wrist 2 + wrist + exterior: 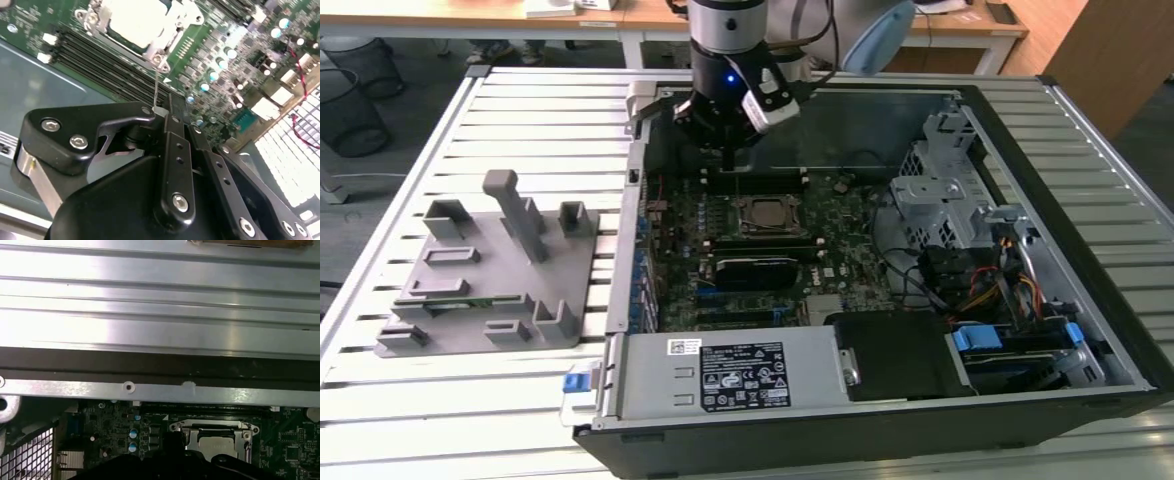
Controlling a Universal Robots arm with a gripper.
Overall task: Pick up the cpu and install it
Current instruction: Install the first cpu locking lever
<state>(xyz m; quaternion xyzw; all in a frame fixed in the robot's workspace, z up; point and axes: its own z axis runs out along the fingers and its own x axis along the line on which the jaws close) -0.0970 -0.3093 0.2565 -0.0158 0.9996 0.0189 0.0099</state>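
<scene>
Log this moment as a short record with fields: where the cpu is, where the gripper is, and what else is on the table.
cpu: sits in the motherboard socket, silver top facing up
gripper: above the motherboard, just beyond the socket, near the case's far wall
gripper load: nothing seen in it
computer case: open, lying on the slatted table
grey fixture: at the exterior view's left, outside the case

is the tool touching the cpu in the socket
Apart. In the exterior view the tool hangs above the memory slots, short of the cpu in its socket; the second wrist view shows motherboard between them.
</scene>
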